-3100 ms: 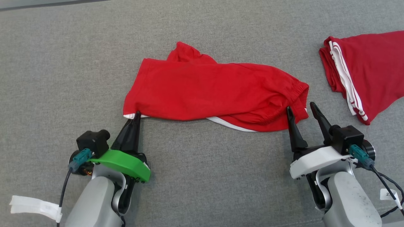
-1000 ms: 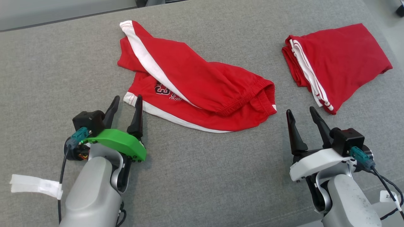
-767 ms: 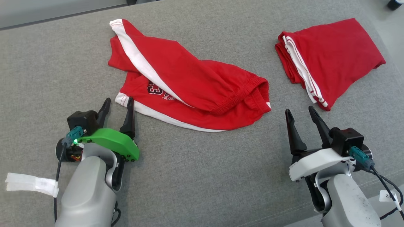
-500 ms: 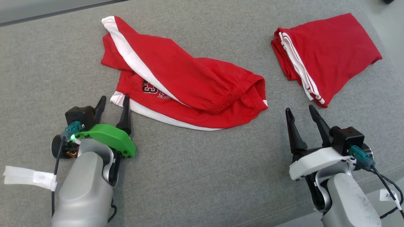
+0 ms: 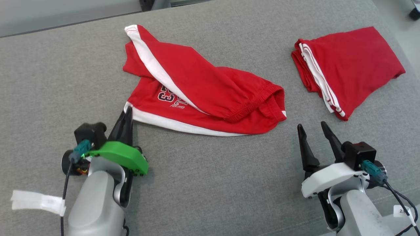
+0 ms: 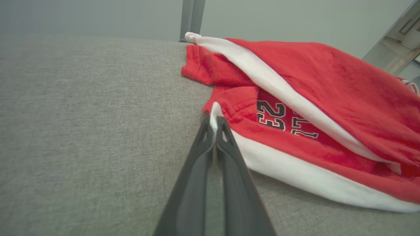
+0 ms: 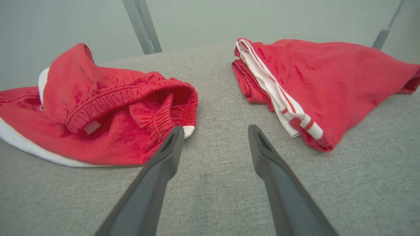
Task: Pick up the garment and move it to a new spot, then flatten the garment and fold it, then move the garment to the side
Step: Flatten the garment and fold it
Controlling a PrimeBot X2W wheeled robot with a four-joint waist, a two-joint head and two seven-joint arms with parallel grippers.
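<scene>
The garment [image 5: 210,91], red shorts with white side stripes and a black number print, lies rumpled across the middle of the grey cushion. My left gripper [image 5: 127,109] is shut on the white-trimmed near-left hem corner [image 6: 215,113] of the garment [image 6: 311,108]. Its elastic waistband [image 7: 131,95] faces my right gripper [image 7: 215,132], which stands open on the bare cushion just short of the waistband and touches nothing. In the head view the right gripper [image 5: 311,127] sits at the lower right.
A second pair of red shorts [image 5: 347,67], folded, lies at the far right near the cushion's edge, also seen as the folded shorts [image 7: 315,82] in the right wrist view. The grey cushion [image 5: 213,183] stretches bare in front. A white tag [image 5: 36,201] hangs off my left arm.
My left gripper has shut on the garment's hem corner; it stood open beside it before. The camera has shifted a little. The right gripper has kept open but moved a little.
</scene>
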